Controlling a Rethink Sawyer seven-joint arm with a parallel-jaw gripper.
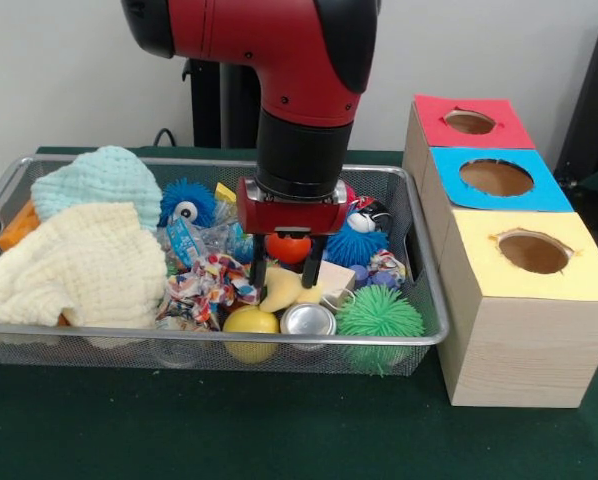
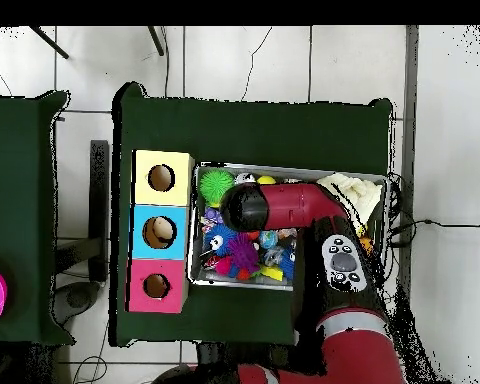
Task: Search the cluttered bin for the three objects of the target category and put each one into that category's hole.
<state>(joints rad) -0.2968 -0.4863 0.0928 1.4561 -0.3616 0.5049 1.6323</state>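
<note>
The silver wire-mesh bin (image 1: pixel 209 340) sits on the green table, full of toys; in the overhead view its rim (image 2: pixel 284 167) shows beside the arm. My gripper (image 1: pixel 285 272) is lowered into the bin's middle, its two black fingers (image 1: pixel 259 274) apart and empty. An orange ball (image 1: pixel 289 247) lies just behind the fingers and a pale yellow piece (image 1: pixel 279 290) just below them. In the overhead view the arm's wrist (image 2: pixel 240 208) hides the gripper. Three wooden boxes stand beside the bin, each with a round hole: red top (image 1: pixel 469 122), blue top (image 1: pixel 497 178), yellow top (image 1: pixel 532 252).
A cream cloth (image 1: pixel 79 265) and a mint cloth (image 1: pixel 99 180) fill the bin's left. Near the gripper lie a yellow ball (image 1: pixel 251 322), a silver can (image 1: pixel 308 320), a green spiky ball (image 1: pixel 379 315), blue spiky balls (image 1: pixel 186 203) and a wooden block (image 1: pixel 334 275).
</note>
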